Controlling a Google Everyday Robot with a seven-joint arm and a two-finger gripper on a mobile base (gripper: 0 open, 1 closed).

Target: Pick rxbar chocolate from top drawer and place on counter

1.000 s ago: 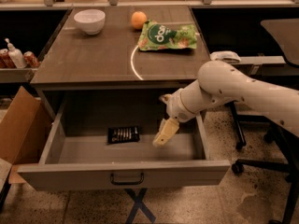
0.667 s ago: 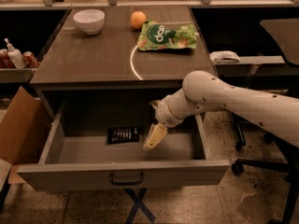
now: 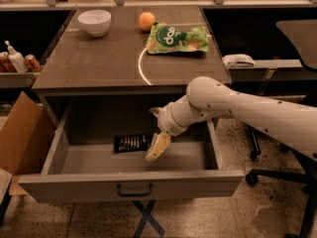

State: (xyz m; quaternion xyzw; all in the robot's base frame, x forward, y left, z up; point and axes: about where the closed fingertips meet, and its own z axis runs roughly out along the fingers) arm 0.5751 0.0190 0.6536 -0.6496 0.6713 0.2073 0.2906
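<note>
Grey-brown counter (image 3: 99, 58) fills the upper part of the scene, a thin pale curved line (image 3: 141, 66) running from its front edge toward the back right. A white bowl (image 3: 94, 22) stands near the back left corner, an orange (image 3: 146, 21) at the middle of the back edge, and a green snack bag (image 3: 176, 38) lies flat toward the back right corner.

Below the front edge, the top drawer (image 3: 74, 187) stands pulled out, with its dark handle (image 3: 134, 190) at the centre of the front panel. The white arm (image 3: 257, 110) reaches in from the right, and the gripper (image 3: 154, 150) hangs inside the drawer, pointing down and left. It is fully open, and it grasps nothing visible.

One thing lies in the drawer: the black-wrapped chocolate bar (image 3: 131, 143), flat on the floor near the middle, its long axis parallel to the front panel. Its right end sits just beside the gripper; contact cannot be told.

A cardboard box (image 3: 20, 133) stands left of the drawer.
</note>
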